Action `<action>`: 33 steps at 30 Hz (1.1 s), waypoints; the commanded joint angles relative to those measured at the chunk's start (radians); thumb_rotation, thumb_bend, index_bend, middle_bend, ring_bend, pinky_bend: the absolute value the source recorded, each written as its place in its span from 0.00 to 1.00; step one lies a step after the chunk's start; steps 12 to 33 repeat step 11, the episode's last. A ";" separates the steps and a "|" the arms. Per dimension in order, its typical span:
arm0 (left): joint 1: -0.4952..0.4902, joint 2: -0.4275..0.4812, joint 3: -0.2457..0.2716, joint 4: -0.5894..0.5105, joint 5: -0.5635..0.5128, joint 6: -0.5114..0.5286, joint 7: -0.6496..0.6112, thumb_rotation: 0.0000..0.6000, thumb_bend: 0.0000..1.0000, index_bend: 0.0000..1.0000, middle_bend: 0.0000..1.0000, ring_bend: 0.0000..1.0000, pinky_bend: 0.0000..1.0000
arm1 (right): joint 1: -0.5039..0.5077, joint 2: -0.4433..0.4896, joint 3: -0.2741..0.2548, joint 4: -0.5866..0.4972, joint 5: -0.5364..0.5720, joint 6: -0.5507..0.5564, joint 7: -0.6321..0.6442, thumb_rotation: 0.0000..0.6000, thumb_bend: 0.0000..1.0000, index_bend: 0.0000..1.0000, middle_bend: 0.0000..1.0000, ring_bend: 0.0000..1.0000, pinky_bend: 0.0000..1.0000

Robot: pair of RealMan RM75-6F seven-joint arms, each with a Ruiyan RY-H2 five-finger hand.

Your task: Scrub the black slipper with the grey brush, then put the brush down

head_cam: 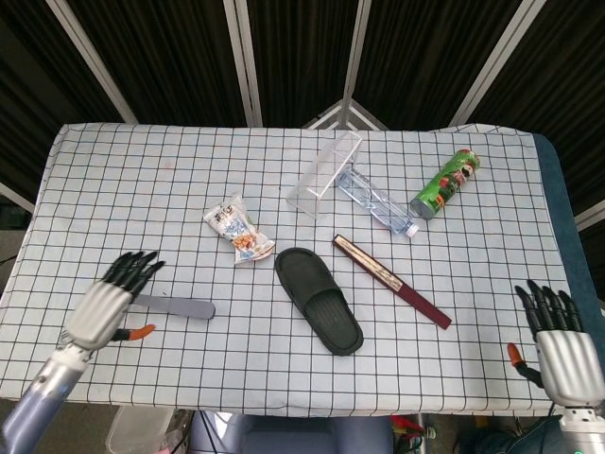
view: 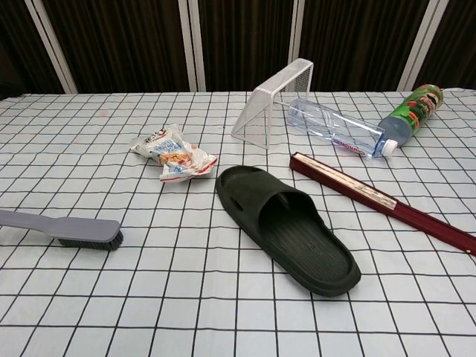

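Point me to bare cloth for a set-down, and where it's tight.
Free: the near strip in front of the brush and slipper; the far-left cloth beyond the snack bag; the right end past the long red box. Crowded: the middle-right, where the wire rack, bottle and green can cluster behind the slipper.
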 commanded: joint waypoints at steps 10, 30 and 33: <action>0.303 0.055 0.063 0.061 0.088 0.300 0.058 1.00 0.01 0.00 0.01 0.00 0.02 | -0.030 -0.006 -0.004 -0.031 -0.004 -0.006 -0.042 1.00 0.41 0.00 0.00 0.00 0.00; 0.306 0.059 0.062 0.063 0.090 0.297 0.048 1.00 0.01 0.00 0.01 0.00 0.02 | -0.035 -0.007 -0.007 -0.035 -0.008 -0.003 -0.046 1.00 0.41 0.00 0.00 0.00 0.00; 0.306 0.059 0.062 0.063 0.090 0.297 0.048 1.00 0.01 0.00 0.01 0.00 0.02 | -0.035 -0.007 -0.007 -0.035 -0.008 -0.003 -0.046 1.00 0.41 0.00 0.00 0.00 0.00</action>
